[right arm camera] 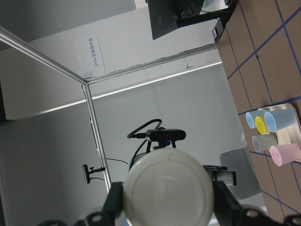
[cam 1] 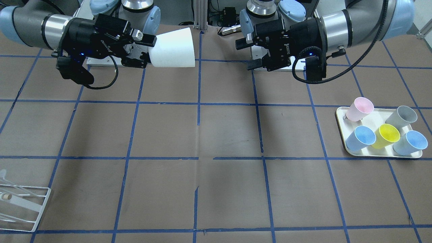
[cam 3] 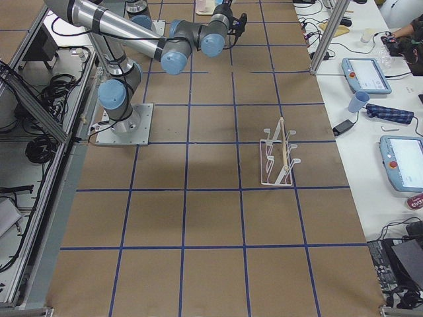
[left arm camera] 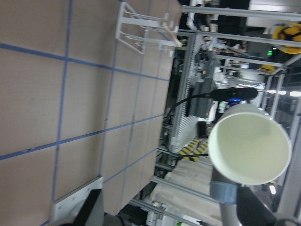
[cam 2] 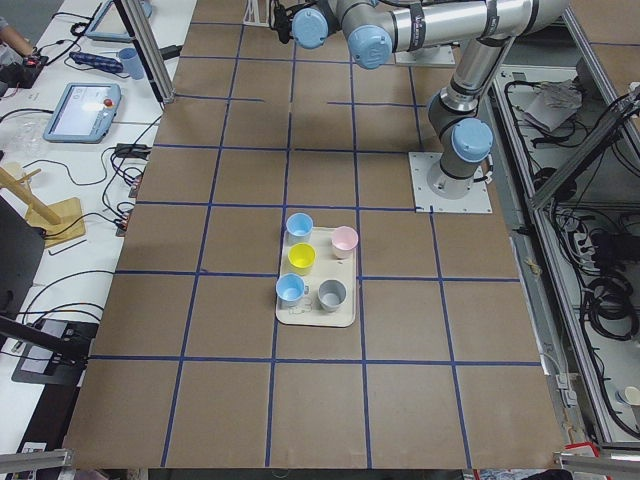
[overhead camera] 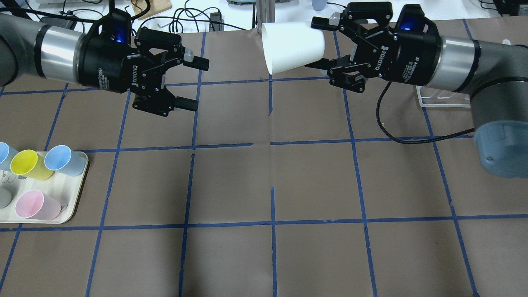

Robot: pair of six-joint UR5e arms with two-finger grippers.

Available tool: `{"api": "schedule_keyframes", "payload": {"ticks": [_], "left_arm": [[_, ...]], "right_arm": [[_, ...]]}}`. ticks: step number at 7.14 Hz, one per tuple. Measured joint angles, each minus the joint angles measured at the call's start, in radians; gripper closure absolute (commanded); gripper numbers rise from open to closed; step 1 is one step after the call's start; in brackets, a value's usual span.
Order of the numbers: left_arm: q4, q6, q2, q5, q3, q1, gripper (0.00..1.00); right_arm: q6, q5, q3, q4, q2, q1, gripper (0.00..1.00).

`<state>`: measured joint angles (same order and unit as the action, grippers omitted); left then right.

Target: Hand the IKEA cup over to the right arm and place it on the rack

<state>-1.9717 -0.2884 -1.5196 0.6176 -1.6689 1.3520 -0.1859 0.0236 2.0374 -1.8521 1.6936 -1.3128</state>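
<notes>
The off-white IKEA cup [overhead camera: 291,47] lies on its side in the air, held by its base in my right gripper [overhead camera: 314,43], which is shut on it; its mouth points toward my left gripper. In the front-facing view the cup [cam 1: 173,47] is in the right gripper [cam 1: 149,50] at the upper left. My left gripper [overhead camera: 196,83] is open and empty, well apart from the cup. The left wrist view looks into the cup's mouth [left arm camera: 249,143]. The right wrist view shows its base [right arm camera: 167,193] between the fingers. The white wire rack [cam 3: 279,158] stands on the table on the right arm's side.
A cream tray [overhead camera: 78,194] at the table's left end holds pink [overhead camera: 35,205], yellow [overhead camera: 27,163], blue and grey cups. In the front-facing view the tray [cam 1: 341,116] is at the right and the rack [cam 1: 23,207] at the lower left corner.
</notes>
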Motion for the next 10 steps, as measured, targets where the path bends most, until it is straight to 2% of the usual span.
{"api": "schedule_keyframes", "payload": {"ticks": [1, 2, 3, 4, 6, 8, 10], "left_arm": [[0.076, 0.078, -0.003, 0.170, 0.018, 0.010, 0.00], [0.153, 0.137, -0.005, 0.343, 0.025, 0.042, 0.00], [0.221, 0.189, -0.009, 0.501, 0.026, 0.095, 0.00], [0.271, 0.241, -0.015, 0.620, 0.026, 0.145, 0.00], [0.334, 0.338, -0.018, 0.816, 0.029, 0.220, 0.00], [0.368, 0.408, -0.013, 0.921, 0.029, 0.260, 0.00], [0.392, 0.393, -0.002, 0.937, 0.021, 0.278, 0.00]], "right_arm": [[-0.007, -0.044, -0.003, -0.006, 0.004, 0.028, 0.72], [-0.011, -0.140, -0.019, -0.015, 0.005, 0.048, 0.72], [-0.014, -0.279, -0.057, -0.017, 0.007, 0.057, 0.72], [-0.014, -0.426, -0.103, -0.002, 0.008, 0.060, 0.72], [-0.007, -0.720, -0.167, 0.031, 0.009, 0.060, 0.72], [0.059, -0.947, -0.197, 0.039, 0.006, 0.058, 0.73], [0.266, -1.167, -0.206, 0.030, -0.003, 0.057, 0.73]]}}
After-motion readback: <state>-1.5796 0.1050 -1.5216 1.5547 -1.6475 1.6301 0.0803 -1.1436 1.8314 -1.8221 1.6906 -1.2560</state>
